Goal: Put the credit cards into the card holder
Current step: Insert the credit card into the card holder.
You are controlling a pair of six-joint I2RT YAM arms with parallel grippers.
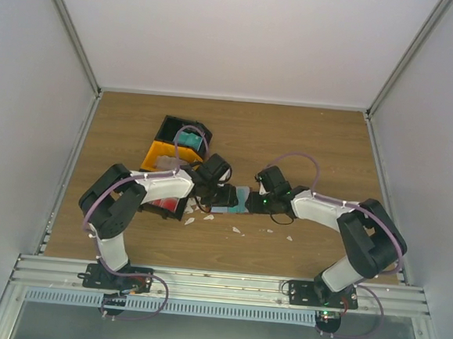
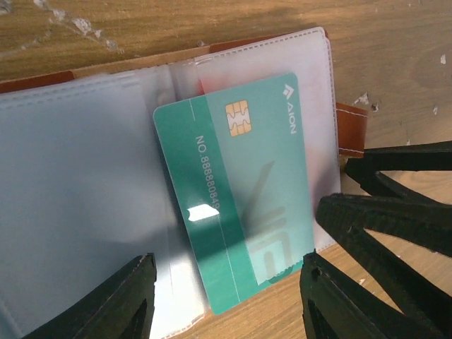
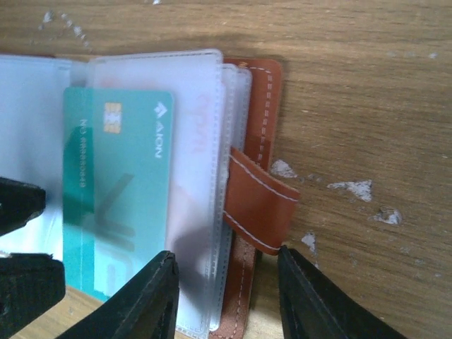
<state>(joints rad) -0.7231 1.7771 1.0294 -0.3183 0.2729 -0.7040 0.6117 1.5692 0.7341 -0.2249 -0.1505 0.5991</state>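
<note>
The reddish-brown card holder lies open on the table between my two grippers, with its clear sleeves spread out. A teal card with a gold chip sits partly under a clear sleeve, and its lower end sticks out past the holder's edge. My left gripper is open and its jaws straddle that lower end. My right gripper is open and straddles the holder's right edge by the brown strap. The teal card also shows in the right wrist view. Faint red marks show through a sleeve.
A black-and-orange tray holding teal cards stands behind my left arm. Something red lies under that arm. Small white scraps dot the wood in front of the holder. The right gripper's fingers reach close beside the left gripper.
</note>
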